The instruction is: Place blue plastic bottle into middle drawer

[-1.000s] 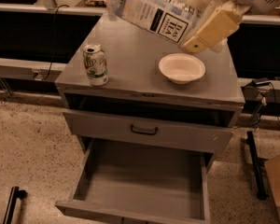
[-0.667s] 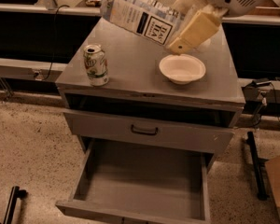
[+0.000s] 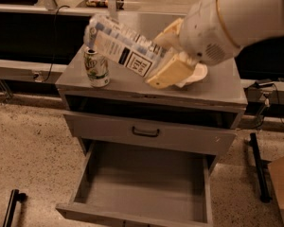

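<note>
The blue plastic bottle (image 3: 123, 48), clear with a white-and-blue label, lies tilted in my gripper (image 3: 155, 60), its base end down-left just above the soda can. The gripper's cream fingers (image 3: 169, 74) are shut on the bottle's other end, above the front of the cabinet top. The middle drawer (image 3: 142, 186) is pulled out below, a wide grey box with a bare floor. It lies lower in the view than the bottle.
A green-and-white soda can (image 3: 97, 67) stands on the cabinet top (image 3: 217, 91) at the left. A white bowl (image 3: 199, 74) is partly hidden behind my gripper. A closed drawer front with a black handle (image 3: 146, 132) sits above the open drawer. A black stand (image 3: 258, 167) is at the right.
My arm has swung left and down toward the cabinet's front with the bottle in it. The bottle's base end now hangs over the soda can, and the bowl is mostly covered.
</note>
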Action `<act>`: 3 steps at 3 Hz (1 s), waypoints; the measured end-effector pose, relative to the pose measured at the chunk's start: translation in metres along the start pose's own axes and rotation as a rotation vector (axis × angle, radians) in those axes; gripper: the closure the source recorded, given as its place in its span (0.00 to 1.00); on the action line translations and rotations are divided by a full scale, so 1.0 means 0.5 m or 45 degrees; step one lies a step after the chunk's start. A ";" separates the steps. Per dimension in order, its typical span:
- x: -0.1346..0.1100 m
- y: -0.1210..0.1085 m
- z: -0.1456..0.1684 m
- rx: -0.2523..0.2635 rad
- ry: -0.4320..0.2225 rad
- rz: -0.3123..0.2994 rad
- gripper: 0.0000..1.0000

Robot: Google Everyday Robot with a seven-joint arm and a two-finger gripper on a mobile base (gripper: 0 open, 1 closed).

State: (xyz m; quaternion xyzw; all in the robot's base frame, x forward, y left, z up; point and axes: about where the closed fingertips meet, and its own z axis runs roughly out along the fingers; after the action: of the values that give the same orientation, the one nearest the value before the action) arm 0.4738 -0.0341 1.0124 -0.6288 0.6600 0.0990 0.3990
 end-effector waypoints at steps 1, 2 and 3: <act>0.097 0.033 0.095 0.050 0.060 0.090 1.00; 0.136 0.065 0.142 0.041 0.091 0.110 1.00; 0.185 0.100 0.230 -0.059 0.130 0.099 1.00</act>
State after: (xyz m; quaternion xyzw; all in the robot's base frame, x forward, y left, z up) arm 0.4845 -0.0211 0.8574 -0.6161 0.7008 0.0974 0.3460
